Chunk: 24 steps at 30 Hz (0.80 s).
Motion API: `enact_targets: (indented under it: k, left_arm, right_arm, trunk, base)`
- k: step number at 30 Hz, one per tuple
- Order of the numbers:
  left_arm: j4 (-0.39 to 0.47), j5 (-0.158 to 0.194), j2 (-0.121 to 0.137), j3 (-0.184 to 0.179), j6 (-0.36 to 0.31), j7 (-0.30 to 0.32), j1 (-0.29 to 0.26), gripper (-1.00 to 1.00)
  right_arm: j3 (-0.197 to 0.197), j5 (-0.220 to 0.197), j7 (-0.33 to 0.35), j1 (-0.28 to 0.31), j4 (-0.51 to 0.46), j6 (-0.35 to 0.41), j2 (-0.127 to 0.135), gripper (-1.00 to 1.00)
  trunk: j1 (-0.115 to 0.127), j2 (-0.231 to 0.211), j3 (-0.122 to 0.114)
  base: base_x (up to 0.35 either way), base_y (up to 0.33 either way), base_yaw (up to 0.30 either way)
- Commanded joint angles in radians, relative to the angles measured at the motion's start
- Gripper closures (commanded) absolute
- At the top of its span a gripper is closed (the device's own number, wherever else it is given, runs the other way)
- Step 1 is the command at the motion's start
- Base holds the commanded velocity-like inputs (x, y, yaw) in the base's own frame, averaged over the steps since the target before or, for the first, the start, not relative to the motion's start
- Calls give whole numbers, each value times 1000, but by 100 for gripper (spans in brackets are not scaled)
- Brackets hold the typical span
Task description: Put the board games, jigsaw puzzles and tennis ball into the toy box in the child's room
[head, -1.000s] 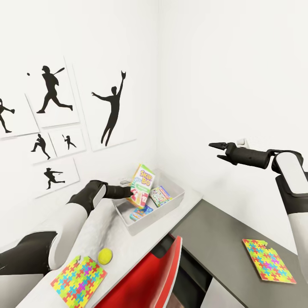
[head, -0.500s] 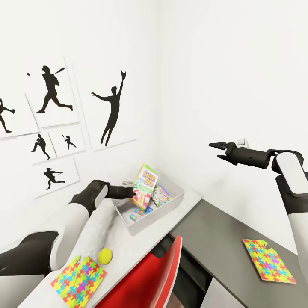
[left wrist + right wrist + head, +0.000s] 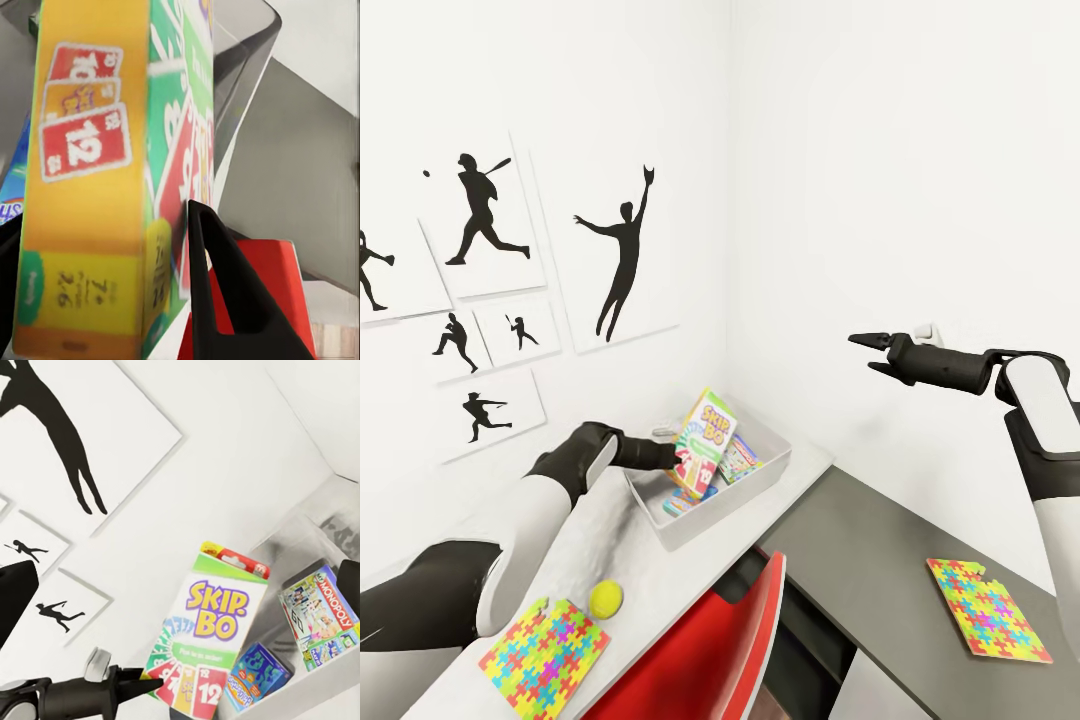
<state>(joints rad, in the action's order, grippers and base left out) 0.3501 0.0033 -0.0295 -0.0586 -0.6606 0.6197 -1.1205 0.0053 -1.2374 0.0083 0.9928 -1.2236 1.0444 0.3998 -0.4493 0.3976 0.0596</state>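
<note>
My left gripper (image 3: 676, 461) is shut on the green-topped Skip-Bo board game (image 3: 703, 438), holding it upright and tilted inside the grey toy box (image 3: 700, 522) on the white table (image 3: 610, 540). Close up, that board game (image 3: 97, 187) sits between the black fingers (image 3: 225, 292). Two other board games lie in the toy box: a Monopoly one (image 3: 319, 615) and a blue one (image 3: 256, 675). The tennis ball (image 3: 606, 598) and a jigsaw puzzle (image 3: 545, 655) rest on the table's near end. A second jigsaw puzzle (image 3: 988, 607) lies on the dark cabinet. My right gripper (image 3: 863, 353) hangs open and empty, high on the right.
A red chair (image 3: 700, 650) stands against the table's front edge below the toy box. The lower dark grey cabinet (image 3: 860, 560) adjoins the table on the right. White walls close the corner behind, with black athlete pictures (image 3: 622, 250) on the left one.
My left gripper has carried the Skip-Bo game a little to the right and down, deeper into the toy box. The right arm has stayed still.
</note>
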Motion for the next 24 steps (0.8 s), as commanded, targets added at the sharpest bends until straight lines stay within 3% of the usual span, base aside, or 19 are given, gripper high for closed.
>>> enact_targets:
  k: [1,15,24]
  left_arm:
    - [0,-2,0,-3,-4,8,-1,100]
    - [-1,4,1,3,8,28,-1,100]
    - [0,6,0,5,3,85,-1,100]
  right_arm:
    - [1,1,1,1,0,3,1,-100]
    - [-5,-1,-2,2,1,3,0,-100]
    - [-2,-1,-2,3,1,3,-1,-100]
  trunk:
    - [-1,2,2]
    - [-1,2,4]
    - [-1,2,17]
  base:
    - [0,0,0]
    - [0,0,0]
    - [0,0,0]
